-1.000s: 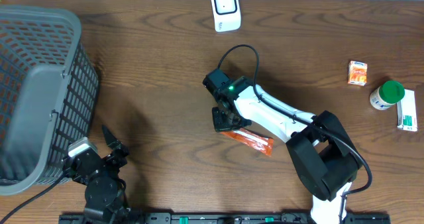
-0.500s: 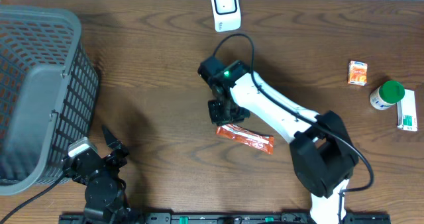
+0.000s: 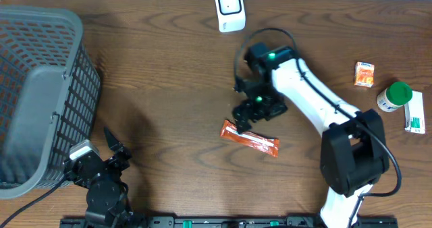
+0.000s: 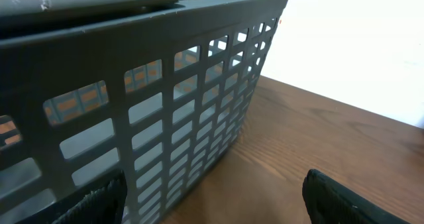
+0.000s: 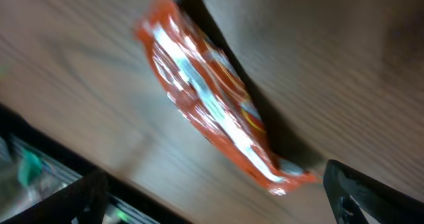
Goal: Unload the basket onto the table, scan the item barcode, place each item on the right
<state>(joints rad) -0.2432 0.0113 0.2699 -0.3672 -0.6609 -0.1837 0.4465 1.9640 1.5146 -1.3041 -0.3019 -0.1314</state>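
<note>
The right arm rises from its base at the near right edge of the bench [image 3: 169, 73] and reaches up and left across the wood. It bends sharply at its farthest joint, where a green light glows, and turns back toward the near side. The right end effector [image 3: 244, 117] therefore points down and to the left, over the middle of the bench. Its fingers [image 5: 374, 197] stand wide apart, one at each lower corner of the blurred wrist view, with nothing clamped between them.

The orange packet [image 3: 250, 137] lies flat on the bench just beside and below the fingertips, its long side slanting down to the right. In the wrist view the packet [image 5: 212, 118] is clear of both fingers, with its shiny, crinkled face up. No barcode can be made out on it.

The white scanner [image 3: 229, 9] stands at the far edge of the bench, well apart from the packet.

The left arm sits folded low at the near left corner. The left end effector [image 3: 115, 147] points toward the grey basket [image 3: 64, 86] just beside it. Its fingers [image 4: 99, 201] are apart and hold nothing, and the basket's slotted wall fills most of the left wrist view.

At the far right of the bench stand a small orange box [image 3: 364, 73], a green-capped bottle [image 3: 393, 96] and a white box [image 3: 415, 113].
</note>
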